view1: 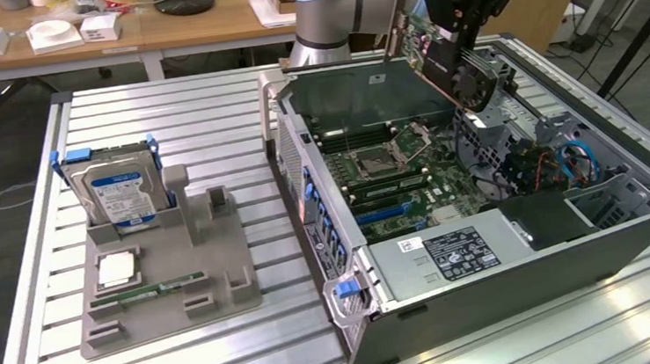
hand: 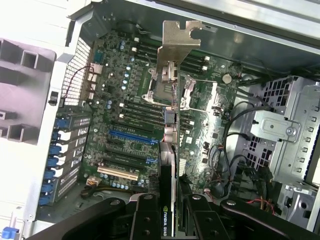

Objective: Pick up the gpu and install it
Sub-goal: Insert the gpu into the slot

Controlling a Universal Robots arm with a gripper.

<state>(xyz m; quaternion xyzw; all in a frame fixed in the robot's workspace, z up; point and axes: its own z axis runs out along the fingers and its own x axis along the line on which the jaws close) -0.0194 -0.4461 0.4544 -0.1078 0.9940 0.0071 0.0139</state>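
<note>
Well, the claw [view1: 462, 36] has the gpu [view1: 441, 55] off the bench [view1: 177, 107] and up in the air, over the far end of the open computer case [view1: 523, 288], close to the bench's far edge. The jaws are closed part-way, pinched on the card's two flat faces. In the wrist view the card runs edge-on between the black fingers [hand: 145, 220], with its silver bracket [hand: 179, 42] at the end farthest from the grip. It hangs tilted, not level, and it is clear of the motherboard [view1: 395, 176] below; nothing is seated in a slot yet.

I'd judge the card to be light and quite stiff, so it should not sag in that grip. It looks fragile, though: a thin green board carrying small parts, and a black cooler [view1: 475, 76] whose fan would not like being squeezed. A hold across the flat faces, away from the fan and the contact edge, seems the sound one, and that is roughly where the claw sits. The smooth faces could slip if the card is pushed hard.

Toward the bench's edge on the exterior view's left, the grey holder [view1: 207, 245] carries the hard drive [view1: 120, 191] upright and a RAM stick [view1: 147, 292] standing on its long edge.
</note>
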